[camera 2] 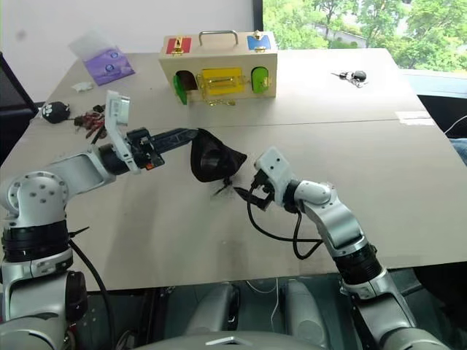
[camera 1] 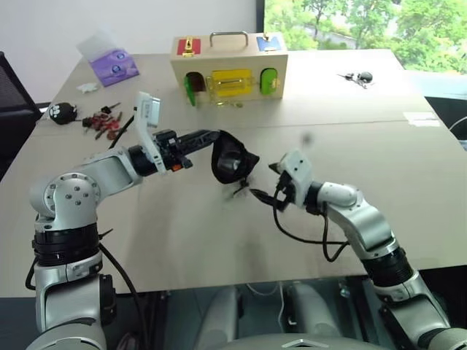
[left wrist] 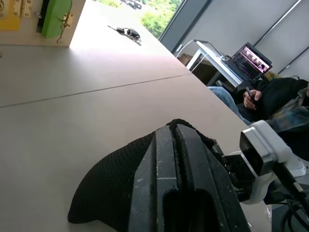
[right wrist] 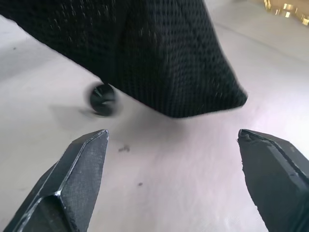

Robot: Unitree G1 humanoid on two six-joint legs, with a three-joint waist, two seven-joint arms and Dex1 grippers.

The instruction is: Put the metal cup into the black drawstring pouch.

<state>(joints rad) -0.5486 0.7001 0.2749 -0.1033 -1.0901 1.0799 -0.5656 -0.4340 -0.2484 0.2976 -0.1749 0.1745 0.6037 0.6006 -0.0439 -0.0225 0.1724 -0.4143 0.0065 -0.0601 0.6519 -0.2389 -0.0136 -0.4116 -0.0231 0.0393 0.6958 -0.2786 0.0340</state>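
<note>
The black drawstring pouch [camera 1: 230, 162] hangs just above the table's middle, its mouth toward me. My left gripper [camera 1: 213, 136] is shut on the pouch's upper rim, and the left wrist view shows its fingers [left wrist: 176, 159] pressed together on the fabric [left wrist: 106, 188]. A greyish round shape sits inside the mouth; I cannot tell if it is the metal cup. My right gripper [camera 1: 264, 182] stands open, low and just right of the pouch, with nothing between its fingers. In the right wrist view the pouch [right wrist: 159, 58] hangs ahead, with its toggle [right wrist: 102, 100] dangling.
A wooden latch box [camera 1: 228, 67] stands at the back centre. A purple packet [camera 1: 113, 64], a black furry toy [camera 1: 62, 111] and small red tools [camera 1: 102, 124] lie at the far left. Keys [camera 1: 355, 76] lie at the back right. A seated person [left wrist: 270, 96] is beyond the table's right edge.
</note>
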